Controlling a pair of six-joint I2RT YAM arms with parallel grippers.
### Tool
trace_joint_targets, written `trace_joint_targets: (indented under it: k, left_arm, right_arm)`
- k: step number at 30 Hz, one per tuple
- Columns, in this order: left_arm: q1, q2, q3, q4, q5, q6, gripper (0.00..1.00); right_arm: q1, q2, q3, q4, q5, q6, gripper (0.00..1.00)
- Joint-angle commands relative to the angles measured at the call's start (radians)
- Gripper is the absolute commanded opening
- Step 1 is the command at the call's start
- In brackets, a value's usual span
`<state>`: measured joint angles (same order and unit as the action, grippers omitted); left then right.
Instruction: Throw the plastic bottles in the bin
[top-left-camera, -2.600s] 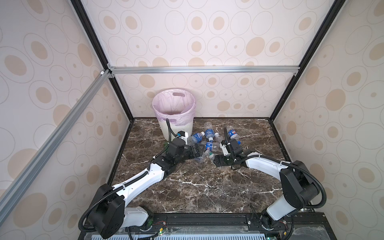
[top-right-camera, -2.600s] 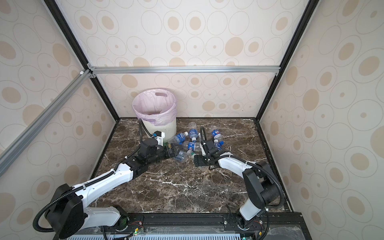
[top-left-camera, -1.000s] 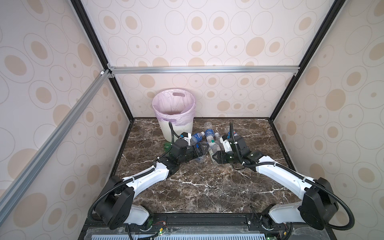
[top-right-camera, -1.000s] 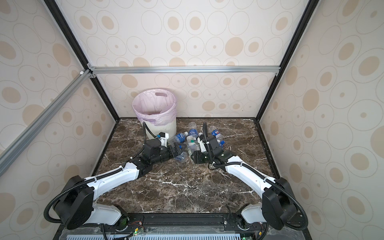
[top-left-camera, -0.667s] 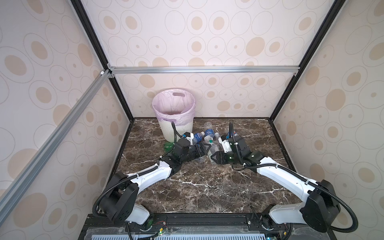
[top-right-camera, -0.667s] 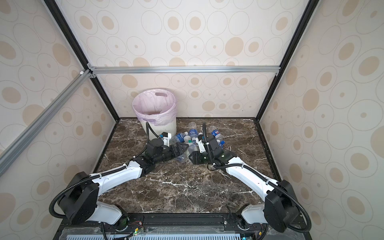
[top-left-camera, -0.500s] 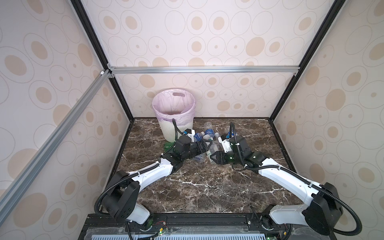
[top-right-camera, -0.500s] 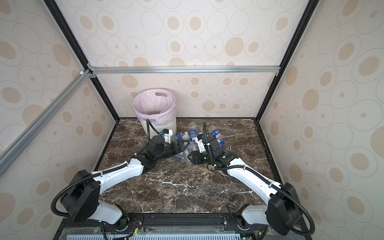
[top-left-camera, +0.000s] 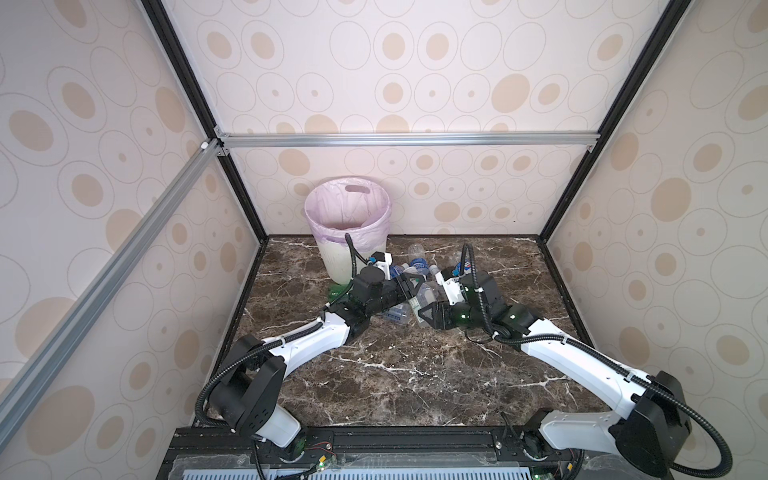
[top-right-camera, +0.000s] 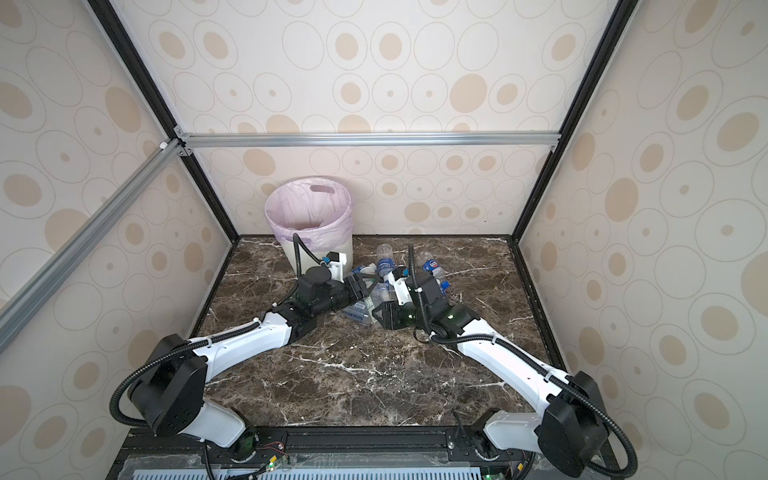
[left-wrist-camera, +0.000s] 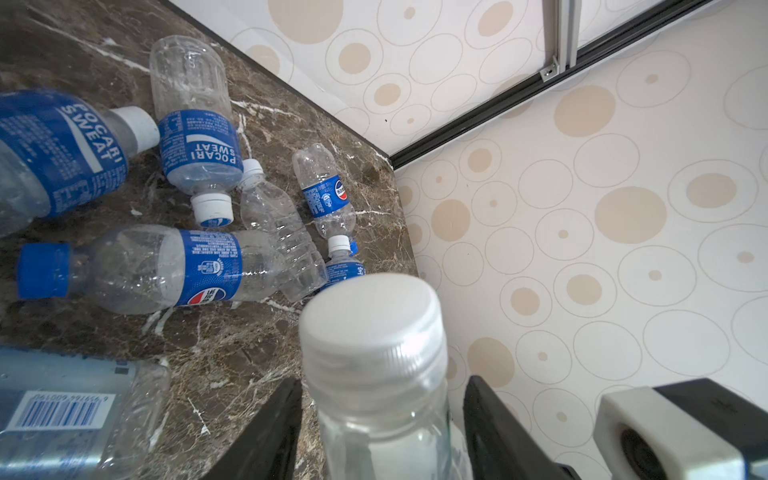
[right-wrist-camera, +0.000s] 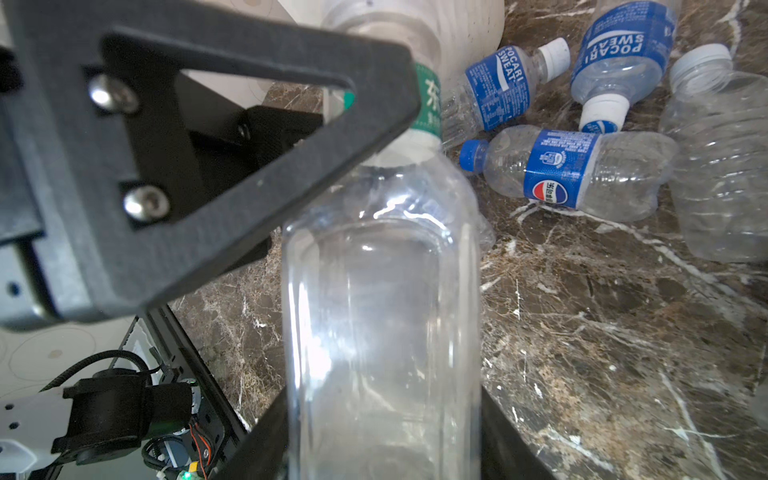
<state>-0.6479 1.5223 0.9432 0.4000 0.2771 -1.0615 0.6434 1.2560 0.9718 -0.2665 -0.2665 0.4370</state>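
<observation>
Much bare tabletop; bottles near bin.

We count one bin, and in the left wrist view eight plastic bottles: two Pocari Sweat bottles, two Pepsi bottles, one bare crumpled bottle, one barcode bottle, one half-hidden blue-labelled bottle and one white-capped bottle between the fingers of the left gripper. One clear bottle sits in the right gripper, and one green bottle lies just beside the bin's foot.
</observation>
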Motion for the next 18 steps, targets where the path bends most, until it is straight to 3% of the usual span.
trace_joint_targets:
  k: [1,5,10,18]
  left_arm:
    - [-0.001,0.015,0.043,0.022,-0.018,-0.011,0.55]
    - [0.0,0.01,0.04,0.023,-0.027,-0.008,0.45]
    - [0.004,-0.026,0.043,-0.018,-0.065,0.023,0.39]
    - [0.064,-0.098,0.062,-0.113,-0.095,0.087,0.37]
  right_arm:
    - [0.012,-0.036,-0.01,0.056,-0.028,-0.015,0.46]
    - [0.012,-0.036,-0.015,0.058,-0.036,-0.021,0.47]
    - [0.013,-0.049,-0.005,0.038,-0.011,-0.035,0.73]
    - [0.013,-0.068,0.045,0.013,0.009,-0.05,0.89]
